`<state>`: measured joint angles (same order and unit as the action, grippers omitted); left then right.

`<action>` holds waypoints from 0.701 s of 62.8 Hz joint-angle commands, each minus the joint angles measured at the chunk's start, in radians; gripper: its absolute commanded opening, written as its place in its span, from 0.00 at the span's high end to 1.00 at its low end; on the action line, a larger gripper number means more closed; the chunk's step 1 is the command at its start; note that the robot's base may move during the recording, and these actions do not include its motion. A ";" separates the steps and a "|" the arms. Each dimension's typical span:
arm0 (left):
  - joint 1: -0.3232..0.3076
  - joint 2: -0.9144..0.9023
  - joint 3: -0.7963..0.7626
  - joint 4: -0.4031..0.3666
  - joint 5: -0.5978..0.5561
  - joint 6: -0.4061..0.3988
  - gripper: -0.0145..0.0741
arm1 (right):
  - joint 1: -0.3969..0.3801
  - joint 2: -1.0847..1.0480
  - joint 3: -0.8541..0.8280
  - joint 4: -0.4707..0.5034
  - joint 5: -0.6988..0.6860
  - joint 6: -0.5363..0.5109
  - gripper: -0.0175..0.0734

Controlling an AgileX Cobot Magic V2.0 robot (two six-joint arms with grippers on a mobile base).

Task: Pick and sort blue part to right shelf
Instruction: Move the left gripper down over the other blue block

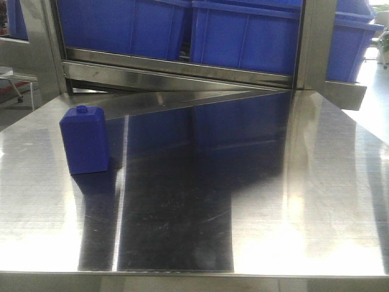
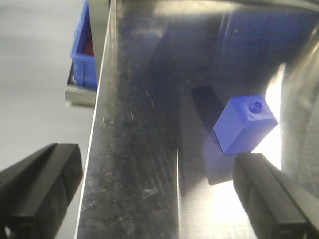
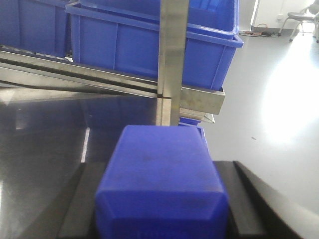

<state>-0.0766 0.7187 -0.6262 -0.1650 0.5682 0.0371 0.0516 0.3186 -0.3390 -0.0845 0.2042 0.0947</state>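
Observation:
In the right wrist view, the blue part (image 3: 160, 169) fills the space between my black fingers (image 3: 79, 204), lying lengthwise and pointing toward the shelf. My right gripper (image 3: 162, 209) is shut on it. It is held at the table's near right side. Straight ahead is the right shelf (image 3: 172, 64), a steel rack whose post and front bar carry large blue bins (image 3: 124, 45). My left gripper (image 2: 154, 199) is open over the table's left edge with nothing between its fingers. Neither gripper appears in the front view.
A shorter, wider blue block (image 1: 85, 140) with a tiny knob stands on the steel table (image 1: 243, 201) at the left, just ahead of my left gripper's right finger (image 2: 271, 199). Blue bins (image 1: 243, 33) line the rack behind the table. Bare floor lies beyond both table sides.

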 commanded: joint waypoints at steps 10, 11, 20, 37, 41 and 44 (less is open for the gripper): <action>-0.094 0.223 -0.208 0.094 0.118 -0.195 0.05 | -0.003 0.006 -0.030 -0.011 -0.090 -0.002 0.39; -0.103 0.237 -0.219 0.101 0.130 -0.213 0.05 | -0.003 0.006 -0.030 -0.011 -0.090 -0.002 0.39; -0.194 0.379 -0.315 0.124 0.183 -0.349 0.05 | -0.003 0.006 -0.030 -0.011 -0.090 -0.002 0.39; -0.338 0.618 -0.498 0.190 0.262 -0.608 0.05 | -0.003 0.006 -0.030 -0.011 -0.090 -0.002 0.39; -0.359 0.661 -0.549 0.192 0.292 -0.628 0.05 | -0.003 0.006 -0.030 -0.011 -0.090 -0.002 0.39; -0.372 0.697 -0.582 0.192 0.317 -0.628 0.05 | -0.003 0.006 -0.030 -0.011 -0.090 -0.002 0.39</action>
<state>-0.4243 1.3943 -1.1285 0.0185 0.8791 -0.5582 0.0516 0.3186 -0.3390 -0.0845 0.2042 0.0947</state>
